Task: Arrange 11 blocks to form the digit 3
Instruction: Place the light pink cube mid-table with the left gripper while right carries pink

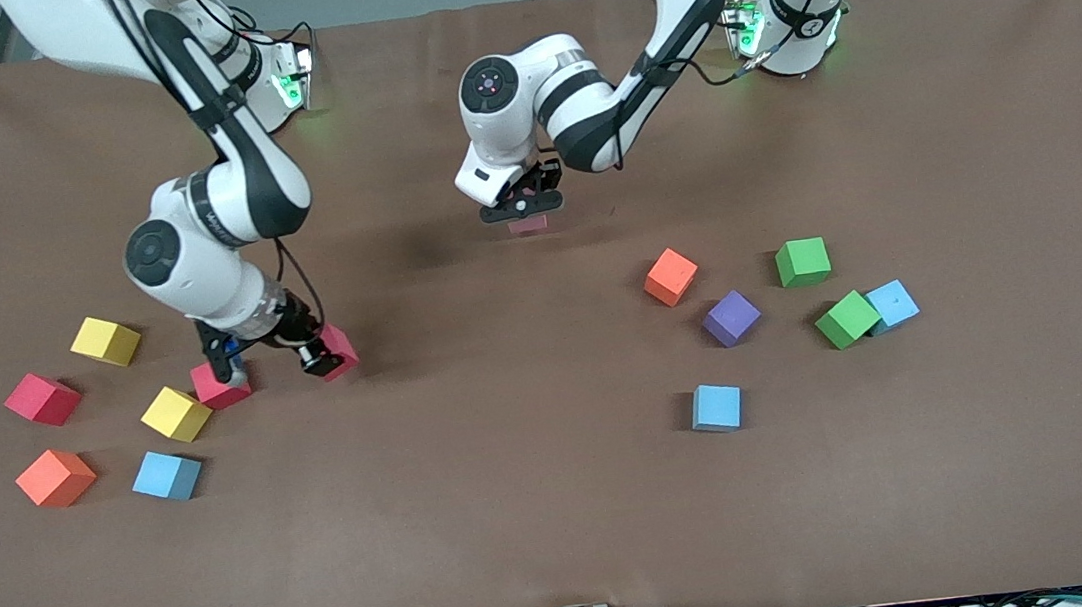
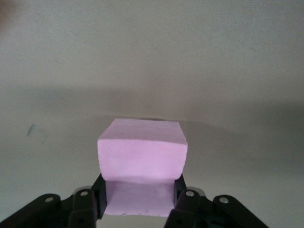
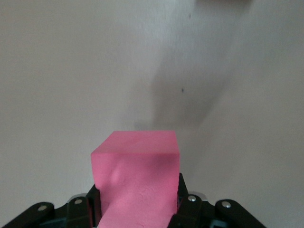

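My left gripper (image 1: pixel 523 213) is shut on a pink block (image 1: pixel 527 226), low over the middle of the brown mat (image 1: pixel 522 507). In the left wrist view the pink block (image 2: pixel 141 152) sits squarely between the pads of the left gripper (image 2: pixel 138 185). My right gripper (image 1: pixel 323 356) is shut on a red block (image 1: pixel 339 350), low over the mat toward the right arm's end. That red block (image 3: pixel 137 171) fills the right gripper (image 3: pixel 137 192) in its wrist view. The digit 3 is not in view; the other blocks lie loose.
Near the right gripper lie a red block (image 1: pixel 220 385), two yellow (image 1: pixel 106 340) (image 1: pixel 176 413), another red (image 1: pixel 41 399), an orange (image 1: pixel 56 477) and a light blue (image 1: pixel 167 475). Toward the left arm's end: orange (image 1: pixel 670 277), purple (image 1: pixel 732 318), two green (image 1: pixel 802 262) (image 1: pixel 846 319), two light blue (image 1: pixel 891 306) (image 1: pixel 717 408).
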